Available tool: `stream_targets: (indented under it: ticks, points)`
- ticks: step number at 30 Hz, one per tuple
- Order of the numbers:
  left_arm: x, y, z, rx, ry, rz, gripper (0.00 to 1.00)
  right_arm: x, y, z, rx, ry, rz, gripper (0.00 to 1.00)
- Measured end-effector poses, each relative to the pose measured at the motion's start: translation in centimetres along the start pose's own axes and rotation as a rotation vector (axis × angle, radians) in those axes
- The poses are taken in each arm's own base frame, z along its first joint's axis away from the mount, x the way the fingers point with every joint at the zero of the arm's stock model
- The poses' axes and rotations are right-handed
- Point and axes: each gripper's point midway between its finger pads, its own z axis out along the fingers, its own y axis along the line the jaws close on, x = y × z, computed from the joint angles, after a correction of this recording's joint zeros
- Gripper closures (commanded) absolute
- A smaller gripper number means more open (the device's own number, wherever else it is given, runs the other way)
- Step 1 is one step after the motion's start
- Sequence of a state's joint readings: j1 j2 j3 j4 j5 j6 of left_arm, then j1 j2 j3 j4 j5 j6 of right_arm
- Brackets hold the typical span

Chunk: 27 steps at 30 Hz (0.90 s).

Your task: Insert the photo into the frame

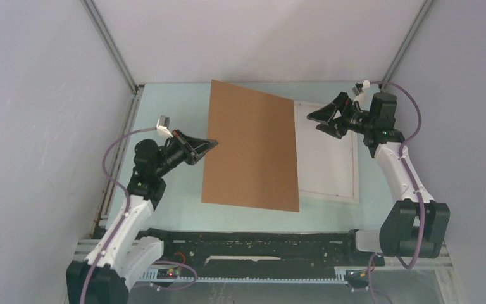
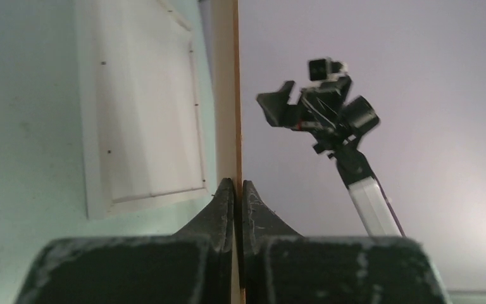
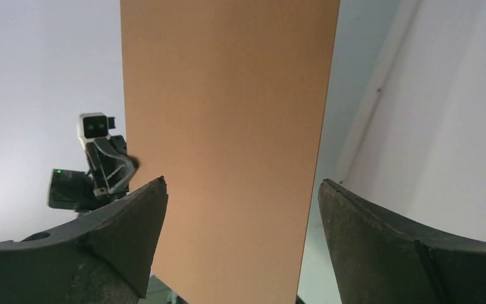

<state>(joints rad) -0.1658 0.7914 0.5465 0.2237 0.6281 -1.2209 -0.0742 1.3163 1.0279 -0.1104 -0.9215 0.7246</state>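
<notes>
My left gripper is shut on the left edge of a plain brown backing board, which it holds up off the table, tilted. In the left wrist view the board's thin edge runs straight between the closed left gripper. The white frame lies flat on the table at the right, its left part under the board. My right gripper hovers open just off the board's right edge, touching nothing; its wrist view shows the board beyond the open right gripper. The photo is hidden.
The frame shows a pale inner panel with small tabs round it. Grey enclosure walls stand close on the left, right and back. A black rail runs along the near edge between the arm bases.
</notes>
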Motion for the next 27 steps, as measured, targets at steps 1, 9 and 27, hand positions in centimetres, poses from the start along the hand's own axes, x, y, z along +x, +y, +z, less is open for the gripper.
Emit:
stream_targets:
  ticks: [1,9,27]
  points:
    - [-0.4,0.9,0.7,-0.036,-0.001,-0.023,1.00,-0.2,-0.4,0.0,0.026,0.004,-0.012,0.05]
    - [-1.3,4.7,4.2,-0.193,0.021,-0.129,1.00,0.4,-3.8,-0.8,0.170,0.036,-0.030,0.06]
    - [2.8,4.0,14.8,-0.226,0.152,-0.131,1.00,-3.8,-1.2,-5.3,0.467,-0.121,-0.222,0.00]
